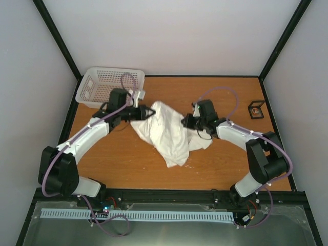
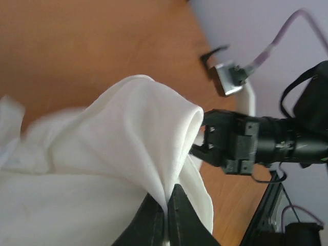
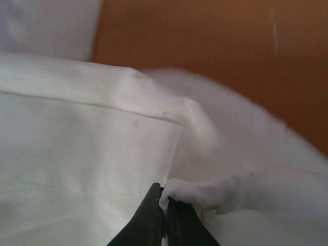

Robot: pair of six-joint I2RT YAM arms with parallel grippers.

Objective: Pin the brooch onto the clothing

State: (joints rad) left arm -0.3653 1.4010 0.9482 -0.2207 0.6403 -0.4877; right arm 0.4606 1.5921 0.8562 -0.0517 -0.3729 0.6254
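while the white shirt [image 1: 166,130] lies crumpled mid-table, the left gripper [image 1: 148,111] pinches its left edge and the right gripper [image 1: 185,121] its right edge. the brooch [image 1: 255,109] sits far right in a black frame [image 1: 250,109].

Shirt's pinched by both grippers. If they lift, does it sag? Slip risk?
Likely floppy: the shirt lies crumpled in soft folds, so it should sag between pinches. Probably light: thin cloth folds above the left gripper. Slip seems possible: the right gripper holds only a small bunched edge.
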